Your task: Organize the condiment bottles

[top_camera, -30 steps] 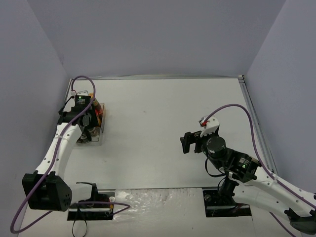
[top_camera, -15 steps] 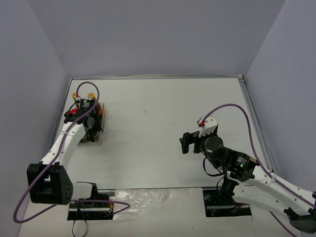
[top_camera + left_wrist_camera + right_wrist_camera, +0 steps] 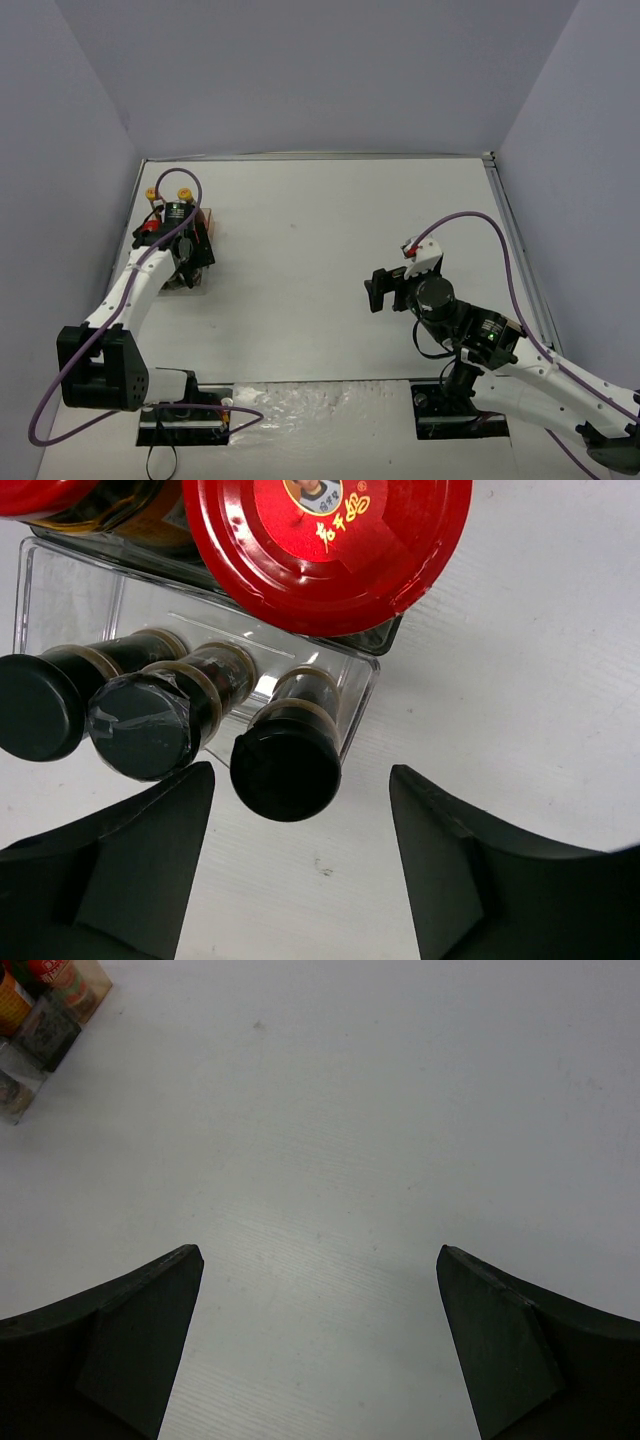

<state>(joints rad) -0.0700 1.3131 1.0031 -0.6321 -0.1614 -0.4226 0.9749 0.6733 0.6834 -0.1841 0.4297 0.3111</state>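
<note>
The condiment bottles stand in a clear rack (image 3: 70, 585) at the far left of the table. Three black-capped spice jars (image 3: 285, 765) fill its front row, with a red-lidded jar (image 3: 325, 540) behind them. From above I see two yellow caps (image 3: 184, 194) and a red lid (image 3: 150, 227) behind my left arm. My left gripper (image 3: 301, 780) hovers open over the rack's front edge, above the rightmost spice jar, holding nothing. My right gripper (image 3: 320, 1340) is open and empty over bare table, right of centre (image 3: 385, 290).
The rack (image 3: 203, 222) sits close to the left wall. In the right wrist view its corner (image 3: 40, 1020) shows at the top left, far off. Grey walls enclose the white table (image 3: 320, 240) on three sides.
My left gripper has opened and its arm has come down lower over the rack. The right arm has barely moved.
</note>
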